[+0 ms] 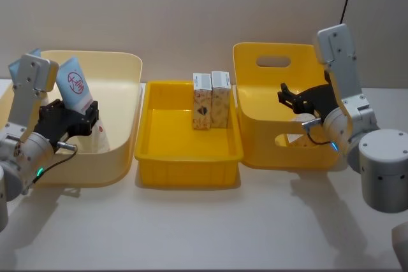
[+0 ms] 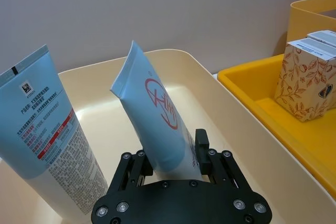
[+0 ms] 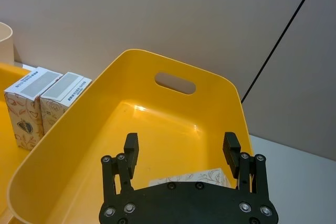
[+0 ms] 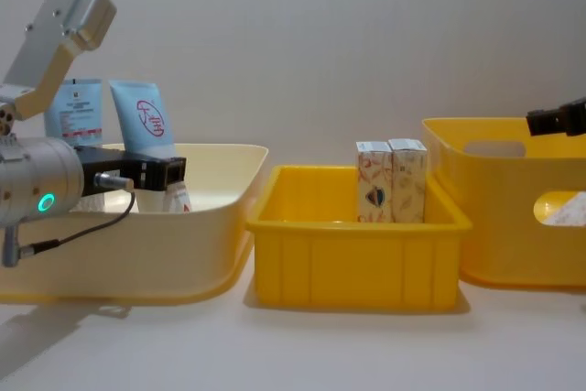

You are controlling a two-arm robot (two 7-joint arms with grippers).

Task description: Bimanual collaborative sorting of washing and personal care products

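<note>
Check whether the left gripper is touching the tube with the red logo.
Touching. The left wrist view shows the left gripper with both fingers pressed against the sides of the tube, with no gap on either side.

Lower end of the logo-faced tube: hidden behind the left gripper. Print on the print-faced tube: too small to read, base out of sight. Carton in the right bin: mostly covered by the right gripper.
</note>
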